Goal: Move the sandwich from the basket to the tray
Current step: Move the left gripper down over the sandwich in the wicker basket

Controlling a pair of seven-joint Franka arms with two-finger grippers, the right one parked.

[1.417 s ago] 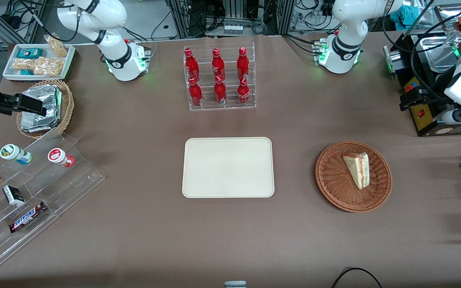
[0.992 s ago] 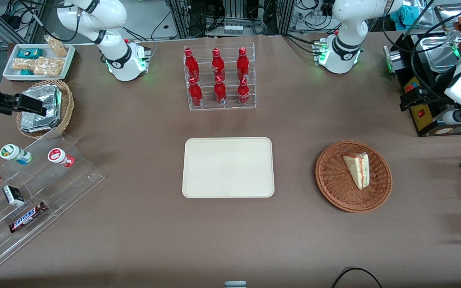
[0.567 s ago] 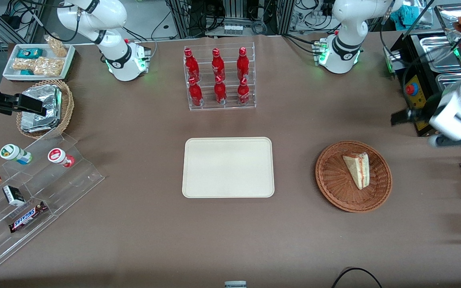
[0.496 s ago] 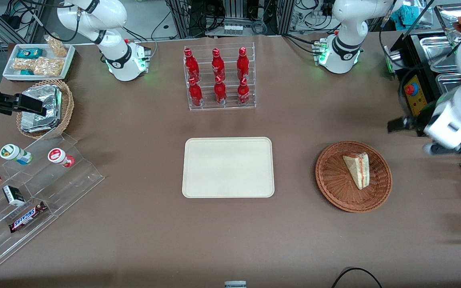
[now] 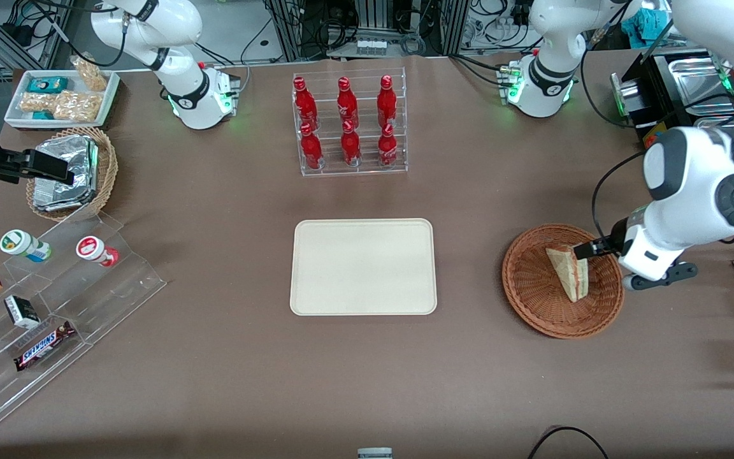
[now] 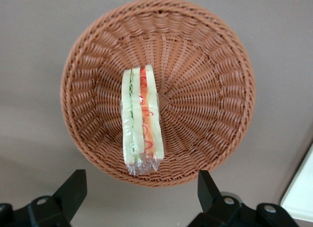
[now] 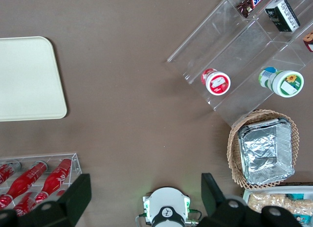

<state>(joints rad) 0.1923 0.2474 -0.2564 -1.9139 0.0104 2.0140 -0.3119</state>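
The sandwich is a white-bread wedge with pink-red and green filling, lying in the reddish-brown wicker basket toward the working arm's end of the table. My left gripper hangs above the basket, over the wedge's wide end. In the left wrist view the sandwich lies wrapped in clear film across the basket, and the gripper is open, with its black fingers spread wide and nothing between them. The cream tray lies bare at the table's middle, and a corner of the tray shows in the wrist view.
A clear rack of red bottles stands farther from the camera than the tray. Toward the parked arm's end are a tan basket of foil packets, a white snack dish and a clear stepped shelf. A black unit stands near the working arm.
The left arm has swung in from the table's end and come down over the basket. The sandwich, basket and tray have not moved.
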